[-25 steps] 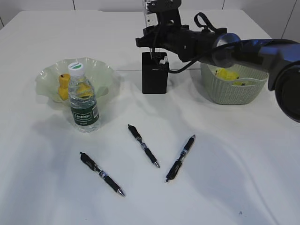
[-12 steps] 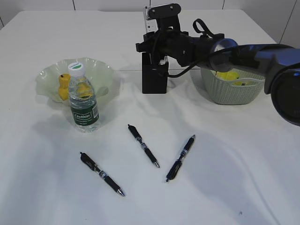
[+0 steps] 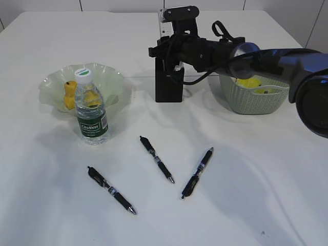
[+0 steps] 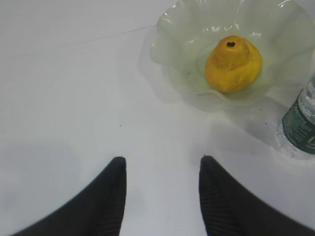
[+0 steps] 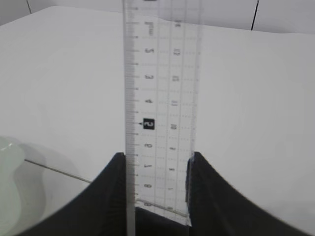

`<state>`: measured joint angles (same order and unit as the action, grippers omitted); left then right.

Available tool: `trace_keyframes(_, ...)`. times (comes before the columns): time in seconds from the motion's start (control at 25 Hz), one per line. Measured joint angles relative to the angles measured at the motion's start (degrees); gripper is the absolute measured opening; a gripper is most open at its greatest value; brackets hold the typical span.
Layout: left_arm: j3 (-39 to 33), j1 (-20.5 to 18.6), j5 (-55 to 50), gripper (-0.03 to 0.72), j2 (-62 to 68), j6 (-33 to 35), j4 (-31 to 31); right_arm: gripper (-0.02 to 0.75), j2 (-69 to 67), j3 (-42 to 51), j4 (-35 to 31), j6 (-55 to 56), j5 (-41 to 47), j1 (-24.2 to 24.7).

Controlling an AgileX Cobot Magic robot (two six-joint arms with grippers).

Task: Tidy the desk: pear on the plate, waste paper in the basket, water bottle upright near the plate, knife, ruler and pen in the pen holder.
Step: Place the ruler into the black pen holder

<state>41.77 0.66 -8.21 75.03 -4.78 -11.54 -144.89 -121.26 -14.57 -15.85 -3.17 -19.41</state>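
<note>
Clear plastic ruler (image 5: 162, 98) stands upright between the right gripper (image 5: 156, 169) fingers, pinched edge to edge, its lower end in the matte black square pen holder (image 3: 168, 84). Left gripper (image 4: 162, 169) is half open, holding nothing, above the white desk (image 3: 246, 169). Ruffled pale green glass plate (image 4: 177, 29) holds the yellow pear (image 4: 233, 64), clear water bottle (image 3: 90, 110) upright just beside it; woven-look green basket (image 3: 256, 100) holds the yellow waste paper (image 3: 249, 82); three black pens (image 3: 157, 159) lie on the desk.

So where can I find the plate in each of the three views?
Exterior view: plate at the left, behind the water bottle.
Left wrist view: plate at the upper right, beyond the open left gripper.
Right wrist view: only its pale rim at the left edge.
Shared landmark: the desk seam.
</note>
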Motion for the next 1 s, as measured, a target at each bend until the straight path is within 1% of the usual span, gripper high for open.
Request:
trace_keyframes(0.2,0.0,0.0,0.0,0.341,0.0,0.0,0.0,0.277,0.0,0.0,-1.3,0.1,1.1,0.0)
trace_keyframes(0.52,0.0,0.0,0.0,0.341,0.0,0.0,0.0,0.310,0.0,0.0,-1.5,0.1,1.5,0.0)
trace_keyframes(0.76,0.0,0.0,0.0,0.341,0.0,0.0,0.0,0.315,0.0,0.0,-1.5,0.1,2.3,0.0)
trace_keyframes(1.0,0.0,0.0,0.0,0.341,0.0,0.0,0.0,0.315,0.0,-3.1,-1.7,0.1,5.2,0.0)
